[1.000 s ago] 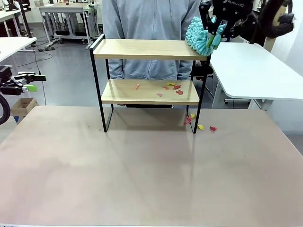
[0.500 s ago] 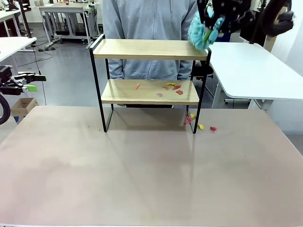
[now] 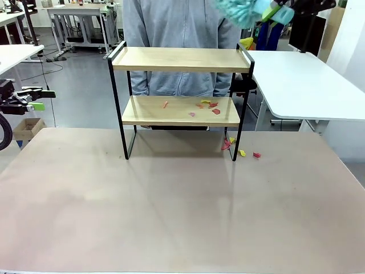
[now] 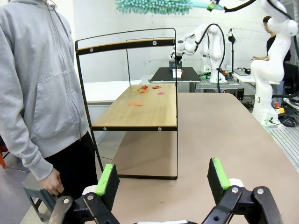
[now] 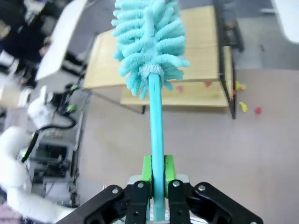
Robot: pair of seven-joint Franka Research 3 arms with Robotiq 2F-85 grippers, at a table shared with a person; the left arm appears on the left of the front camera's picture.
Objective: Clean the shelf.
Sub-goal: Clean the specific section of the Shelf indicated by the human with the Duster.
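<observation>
The right claw (image 5: 157, 164) grips the duster (image 3: 235, 8) at upper right, above the shelf (image 3: 179, 59); the left claw (image 4: 162, 179) stands open. Reaching the scraps (image 3: 206, 105) on the lower board, the fluffy head may snag the frame.

Right gripper (image 5: 157, 169) clamps duster (image 5: 148, 42) handle, head over shelf (image 5: 203, 46). Scraps (image 5: 180, 87) near lower board's end; others on tabletop (image 5: 187, 135).

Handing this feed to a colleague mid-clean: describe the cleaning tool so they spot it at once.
Find the two-tier wooden shelf on the brown table. High above its right end, the robot's right hand is shut on the duster. It alone is fluffy: a turquoise head of soft strands on a thin teal handle, unlike the flat red and yellow scraps on the lower board.
</observation>
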